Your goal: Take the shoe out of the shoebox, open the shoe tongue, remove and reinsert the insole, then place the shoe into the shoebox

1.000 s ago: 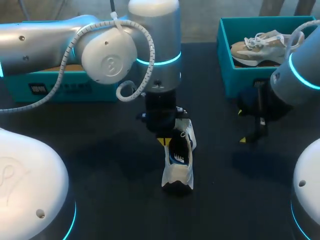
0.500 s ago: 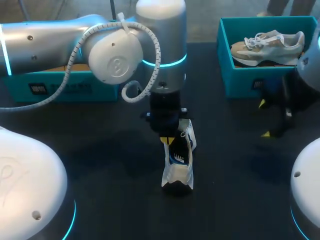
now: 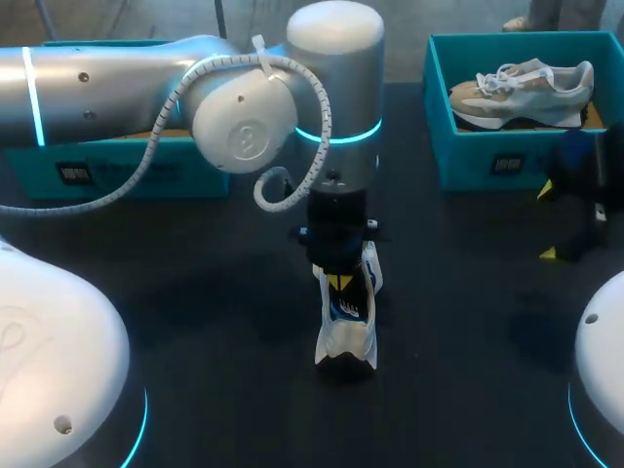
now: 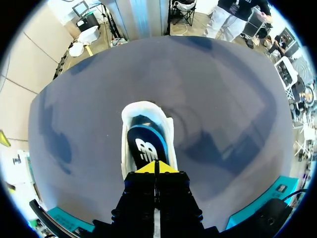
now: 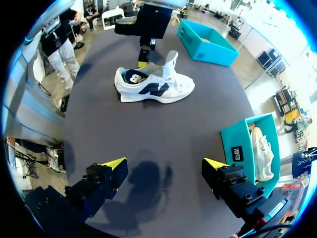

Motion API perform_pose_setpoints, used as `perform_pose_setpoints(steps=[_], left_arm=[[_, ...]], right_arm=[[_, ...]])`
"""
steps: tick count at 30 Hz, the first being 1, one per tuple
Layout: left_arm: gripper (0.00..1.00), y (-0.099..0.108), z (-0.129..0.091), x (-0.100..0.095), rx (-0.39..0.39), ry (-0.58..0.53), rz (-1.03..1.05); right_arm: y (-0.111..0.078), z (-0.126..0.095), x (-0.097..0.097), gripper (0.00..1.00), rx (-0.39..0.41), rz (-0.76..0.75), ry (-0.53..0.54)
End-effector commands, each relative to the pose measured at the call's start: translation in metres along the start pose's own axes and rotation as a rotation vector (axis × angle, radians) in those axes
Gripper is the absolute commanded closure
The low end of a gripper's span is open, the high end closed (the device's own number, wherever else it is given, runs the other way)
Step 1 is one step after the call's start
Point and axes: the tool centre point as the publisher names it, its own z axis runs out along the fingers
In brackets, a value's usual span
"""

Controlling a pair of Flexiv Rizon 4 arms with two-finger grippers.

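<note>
**Shoe mid-table, left gripper at its opening**

The dark table (image 3: 195, 322) carries a teal shoebox (image 3: 458, 146) at its far right corner. The white shoe (image 3: 347, 336) stands mid-table. The left gripper (image 3: 337, 283), fingers pressed together, sits at its opening. The right gripper (image 5: 163, 166) hangs wide open near the right edge.

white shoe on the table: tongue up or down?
Up. In the right wrist view the tongue stands upright above the white shoe, pulled away from its opening.
</note>
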Motion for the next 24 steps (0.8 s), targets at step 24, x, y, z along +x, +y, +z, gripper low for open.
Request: perform_pose_setpoints(steps=[24], left_arm=[[1.0, -0.005, 0.028, -0.003, 0.018, 0.032, 0.022]], right_arm=[[-0.001, -0.001, 0.002, 0.0, -0.001, -0.001, -0.003]])
